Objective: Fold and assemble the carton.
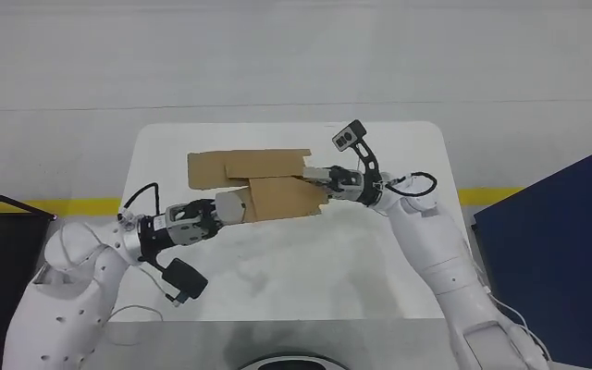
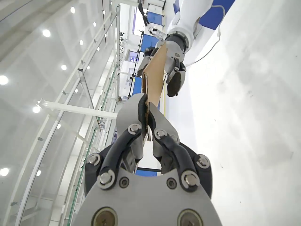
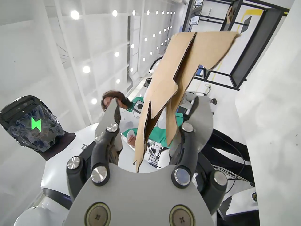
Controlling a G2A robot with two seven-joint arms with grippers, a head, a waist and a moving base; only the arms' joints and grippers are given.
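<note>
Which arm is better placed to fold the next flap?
Right, probably: the left gripper is clamped on the carton, steadying it; the right gripper is open around its other end, free to push.

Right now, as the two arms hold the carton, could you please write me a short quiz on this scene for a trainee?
1. True or false: the left gripper is shut on an edge of the carton.
2. Choose one. How do the jaws of the right gripper stand?
A) wide apart, with cardboard between them
B) pressed together with nothing between them
C) clamped on a cable
3. Fill in the missing word: the table under the carton is ____ in colour.

Key: 1 true; 2 A; 3 white.
</note>
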